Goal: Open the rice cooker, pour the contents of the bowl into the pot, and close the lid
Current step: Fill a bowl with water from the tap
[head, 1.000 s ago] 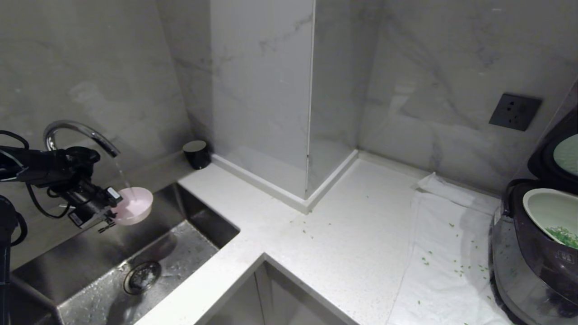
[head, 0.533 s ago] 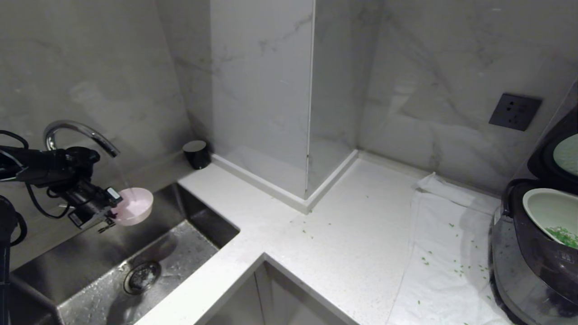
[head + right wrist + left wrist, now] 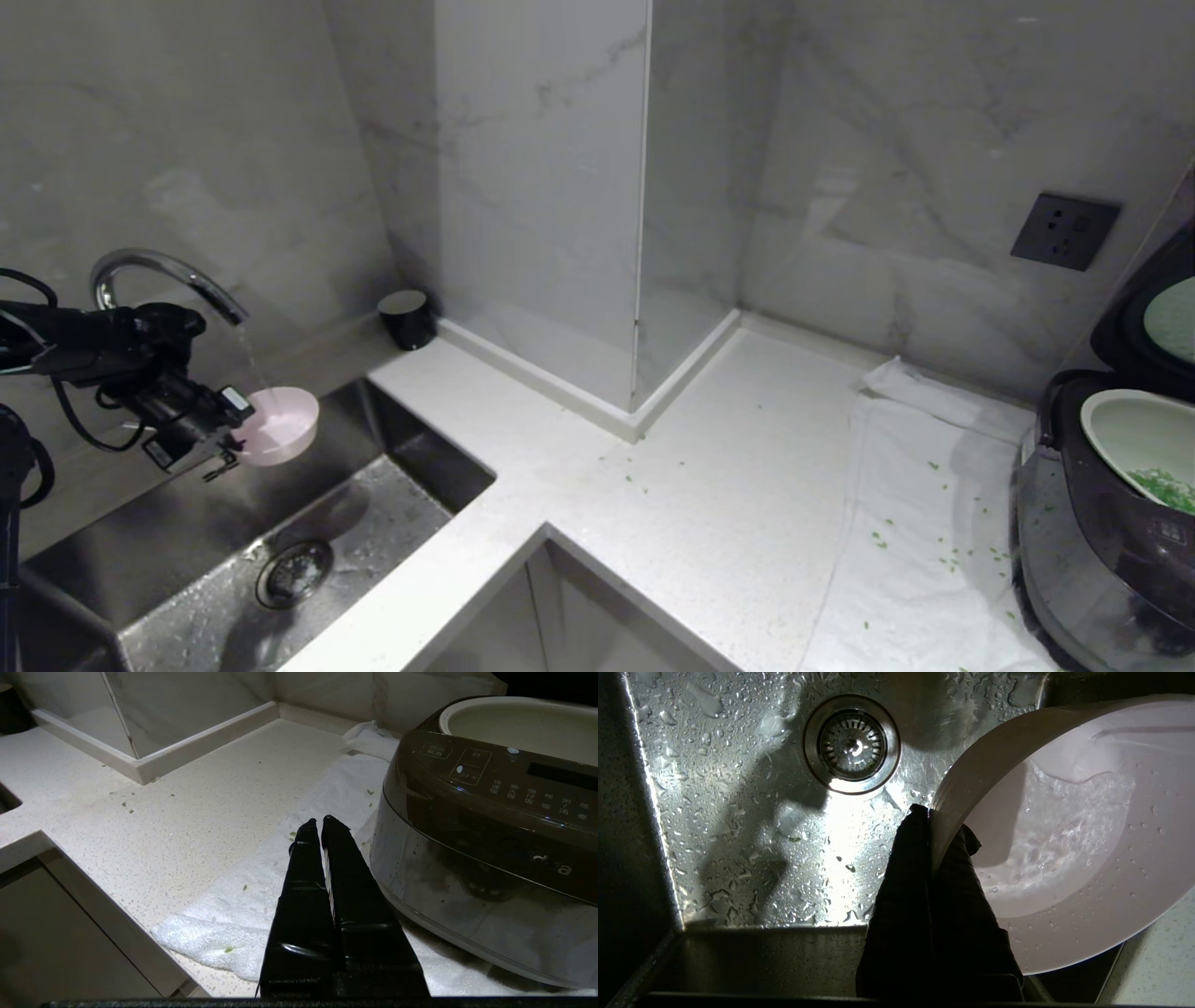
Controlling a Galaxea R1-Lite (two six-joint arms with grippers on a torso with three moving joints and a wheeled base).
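Left end effector (image 3: 227, 439) reaches level over sink (image 3: 187, 532), clamped on bowl (image 3: 277, 427) rim under tap (image 3: 163, 271). Right end effector (image 3: 317, 823) closed, empty, beside cooker (image 3: 490, 826).

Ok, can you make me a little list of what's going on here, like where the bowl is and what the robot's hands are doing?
bowl: pale pink bowl, held over the sink under the faucet
water: thin stream running into the bowl
left gripper: left gripper shut on the bowl's rim
right gripper: right gripper shut, holding nothing, beside the rice cooker
lid: lid up
pot: pot with green bits inside
mess: green bits scattered on the white towel and counter
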